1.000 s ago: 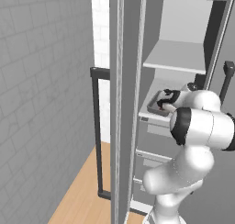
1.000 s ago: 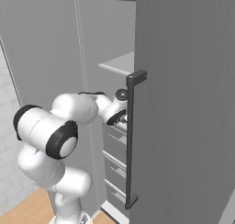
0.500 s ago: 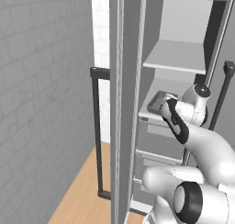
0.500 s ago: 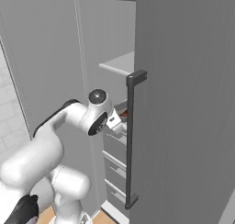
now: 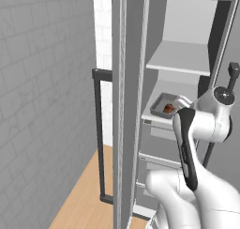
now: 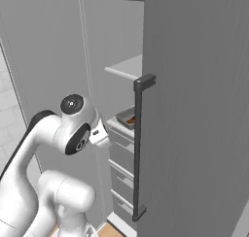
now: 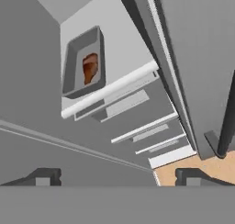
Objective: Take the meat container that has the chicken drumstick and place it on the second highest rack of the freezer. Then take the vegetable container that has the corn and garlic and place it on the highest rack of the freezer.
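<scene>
While the gripper (image 7: 117,177) hangs released and empty, the meat container (image 7: 81,62) rests on the second highest rack (image 7: 120,53). The chicken drumstick (image 7: 90,67) lies inside it.

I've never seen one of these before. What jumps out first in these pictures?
The big white arm stands before the open freezer, a tall grey cabinet. A grey meat container holding a reddish-brown chicken drumstick sits on the second highest rack, above grey drawers. The hand hangs empty, fingers wide apart, away from the tray.
</scene>
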